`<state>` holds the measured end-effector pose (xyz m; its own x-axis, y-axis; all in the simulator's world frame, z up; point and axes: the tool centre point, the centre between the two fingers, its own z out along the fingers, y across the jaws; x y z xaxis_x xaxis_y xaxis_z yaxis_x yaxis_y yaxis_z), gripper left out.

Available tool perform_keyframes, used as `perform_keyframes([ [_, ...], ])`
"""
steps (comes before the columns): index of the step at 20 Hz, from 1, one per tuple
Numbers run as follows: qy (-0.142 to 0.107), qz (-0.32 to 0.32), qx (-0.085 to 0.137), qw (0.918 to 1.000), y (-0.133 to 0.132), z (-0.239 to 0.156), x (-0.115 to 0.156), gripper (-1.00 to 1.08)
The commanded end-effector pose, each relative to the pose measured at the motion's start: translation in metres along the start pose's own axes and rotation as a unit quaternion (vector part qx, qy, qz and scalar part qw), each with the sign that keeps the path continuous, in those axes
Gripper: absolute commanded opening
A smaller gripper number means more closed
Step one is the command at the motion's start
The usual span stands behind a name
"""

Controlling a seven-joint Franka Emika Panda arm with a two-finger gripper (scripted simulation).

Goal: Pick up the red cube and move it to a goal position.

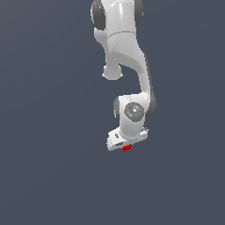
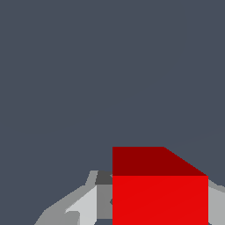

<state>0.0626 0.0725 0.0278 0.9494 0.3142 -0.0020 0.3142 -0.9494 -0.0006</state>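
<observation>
The red cube (image 1: pixel 127 147) is a tiny bright red block right under the white gripper (image 1: pixel 126 145) at the end of the arm. In the wrist view the red cube (image 2: pixel 160 193) fills the space between the grey fingers (image 2: pixel 83 206), which press on its sides. The gripper is shut on the cube. The fingertips themselves are hidden behind the hand in the exterior view. Whether the cube rests on the dark surface or hangs above it cannot be told.
The white Franka arm (image 1: pixel 125 52) comes down from the top of the exterior view. A plain dark grey-blue surface (image 1: pixel 52 167) surrounds it, with no other object and no goal marker visible.
</observation>
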Motion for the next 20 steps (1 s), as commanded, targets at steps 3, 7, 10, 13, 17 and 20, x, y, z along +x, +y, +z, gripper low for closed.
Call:
perform_keyframes([
  [3,0.001,0.0,0.0,1.0,0.005,-0.016,-0.008,-1.0],
  [7,0.001,0.0,0.0,1.0,0.012,-0.038,-0.02,-1.0],
  [10,0.001,0.0,-0.001,1.0,0.019,-0.059,-0.032,-1.0],
  [13,0.001,0.0,-0.001,1.0,0.027,-0.084,-0.045,-1.0],
  [17,0.001,0.0,-0.001,1.0,0.039,-0.12,-0.065,-1.0],
  [20,0.001,0.0,0.0,1.0,0.048,-0.148,-0.079,-1.0],
])
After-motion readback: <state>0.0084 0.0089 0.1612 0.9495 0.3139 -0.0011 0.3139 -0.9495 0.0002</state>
